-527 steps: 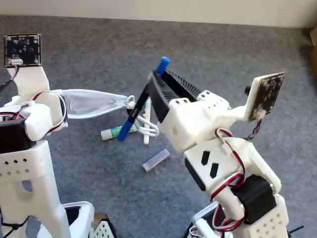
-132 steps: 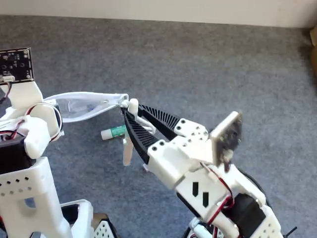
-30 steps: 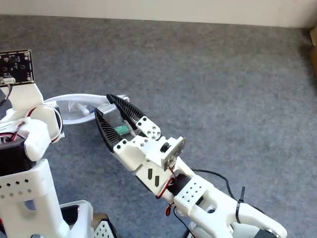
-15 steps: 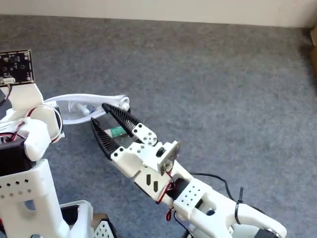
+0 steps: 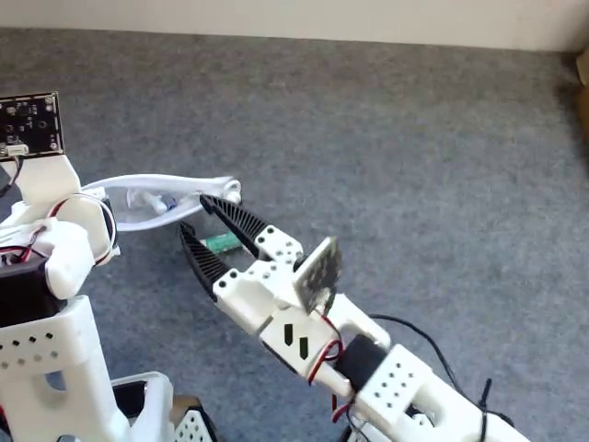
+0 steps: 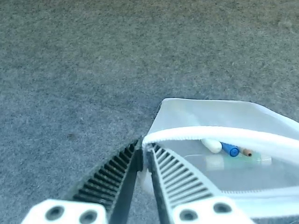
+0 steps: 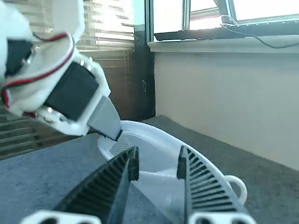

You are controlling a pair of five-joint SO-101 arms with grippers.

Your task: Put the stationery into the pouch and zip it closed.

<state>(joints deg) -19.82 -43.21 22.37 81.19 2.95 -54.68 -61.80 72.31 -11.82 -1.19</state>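
Note:
My left gripper (image 6: 145,150) is shut on the rim of the translucent pouch (image 5: 152,198), holding it open off the grey carpet. Inside the pouch (image 6: 243,168) lie a blue pen (image 6: 230,149) and a white item (image 6: 211,145). My right gripper (image 5: 192,214) is open just beside the pouch's mouth, its black fingers well above a green and white glue stick (image 5: 221,242) lying on the carpet. In the right wrist view the open gripper (image 7: 156,165) faces the pouch's mouth (image 7: 140,140), with the left arm (image 7: 56,88) behind it.
The left arm's white base (image 5: 55,368) fills the lower left, and the right arm's body (image 5: 368,368) crosses the lower middle. Open grey carpet (image 5: 414,157) spreads to the right and back, up to a pale wall.
Over the last second my right gripper drew back a little to the right, away from the pouch, and its wrist tipped up. The pouch and the left arm stayed put.

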